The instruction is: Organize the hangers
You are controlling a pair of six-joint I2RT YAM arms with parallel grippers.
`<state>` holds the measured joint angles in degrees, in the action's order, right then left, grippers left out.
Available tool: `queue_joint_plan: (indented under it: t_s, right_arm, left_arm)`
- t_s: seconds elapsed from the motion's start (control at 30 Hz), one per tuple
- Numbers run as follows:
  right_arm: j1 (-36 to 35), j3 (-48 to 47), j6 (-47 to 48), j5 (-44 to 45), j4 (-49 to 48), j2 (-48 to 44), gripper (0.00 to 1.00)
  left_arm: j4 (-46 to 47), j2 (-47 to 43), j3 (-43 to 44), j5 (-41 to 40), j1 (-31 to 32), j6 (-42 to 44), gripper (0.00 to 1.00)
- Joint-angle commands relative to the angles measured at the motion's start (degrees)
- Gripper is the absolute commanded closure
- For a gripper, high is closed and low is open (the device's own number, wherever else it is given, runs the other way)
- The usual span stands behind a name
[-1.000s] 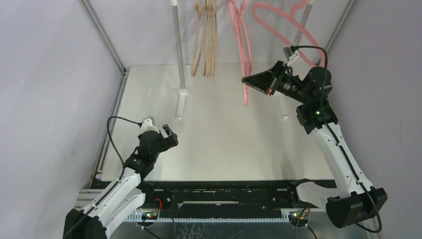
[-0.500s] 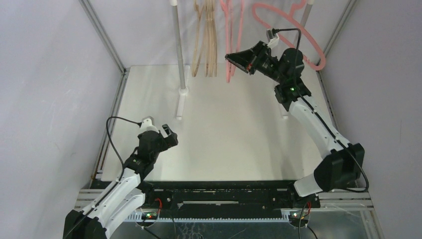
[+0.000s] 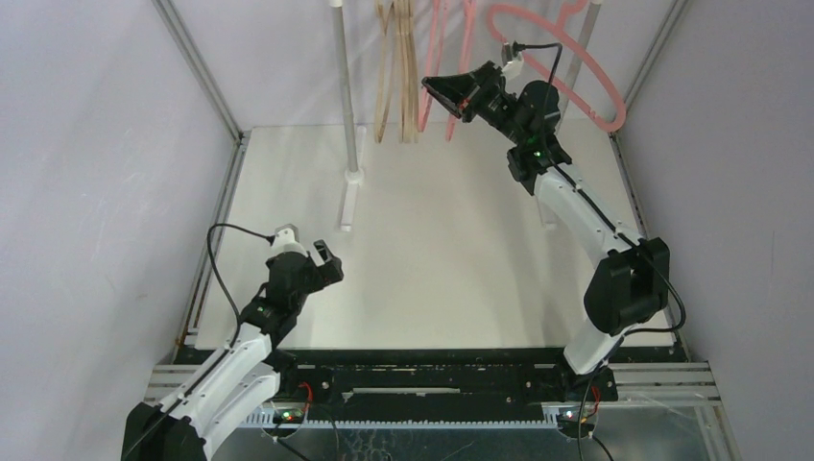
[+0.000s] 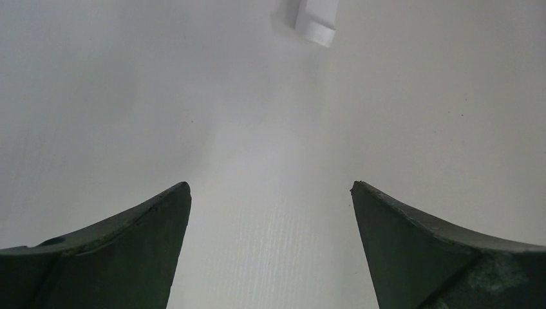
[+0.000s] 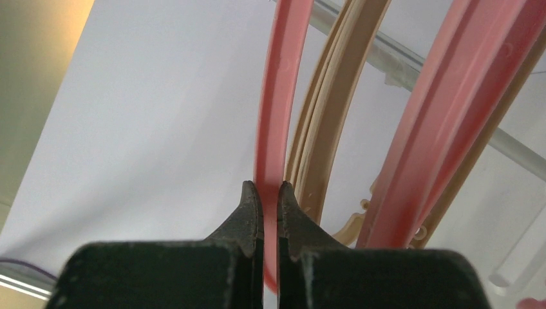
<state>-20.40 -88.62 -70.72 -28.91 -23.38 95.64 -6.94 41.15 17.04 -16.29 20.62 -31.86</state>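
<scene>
Several beige hangers [image 3: 395,67] and pink hangers [image 3: 467,48] hang edge-on from the rack at the back, with one more pink hanger [image 3: 576,67] face-on at the right. My right gripper [image 3: 434,88] is raised beside the beige group and shut on a pink hanger [image 5: 281,96]; its fingers pinch the thin pink strip, with beige hangers [image 5: 335,103] right behind and another pink hanger [image 5: 451,109] to the right. My left gripper [image 3: 326,259] is open and empty low over the table at the near left; its wrist view shows only bare table between the fingertips [image 4: 174,206].
Two grey upright rack poles stand at the back, the left pole [image 3: 344,86] and the right pole [image 3: 581,53], each on a white foot [image 3: 349,200]. The foot's end shows in the left wrist view [image 4: 315,16]. White walls close in both sides.
My right arm has swung left and up toward the rack, carrying the pink hanger from mid-air near the right pole to beside the beige group. The left arm has not moved.
</scene>
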Motion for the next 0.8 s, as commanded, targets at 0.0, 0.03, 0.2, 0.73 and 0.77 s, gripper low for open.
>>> queue_joint_plan:
  t_s: [0.0, 0.03, 0.2, 0.73, 0.77]
  right_arm:
    - [-0.25, 0.82, -2.78, 4.92, -4.98, -1.75, 1.00]
    - [-0.13, 1.56, -2.98, 5.59, -4.59, -2.30, 1.00]
    - [0.19, 3.62, -2.60, 7.80, -0.73, -4.86, 1.00]
    - [0.93, 4.02, 3.68, 5.89, 9.94, -9.60, 0.28]
    - [0.97, 3.83, 4.32, 5.35, 10.35, -10.07, 0.20]
  left_arm:
    - [2.21, 0.74, 0.98, -0.67, 0.29, 1.36, 0.00]
    - [2.29, 0.93, 1.02, -0.59, 0.26, 1.36, 0.00]
    - [2.28, 1.29, 1.14, -0.57, 0.29, 1.38, 0.01]
    - [0.43, 1.18, 2.96, -1.63, 0.26, 2.32, 0.01]
    - [0.25, 1.28, 3.18, -1.75, 0.28, 2.33, 0.01]
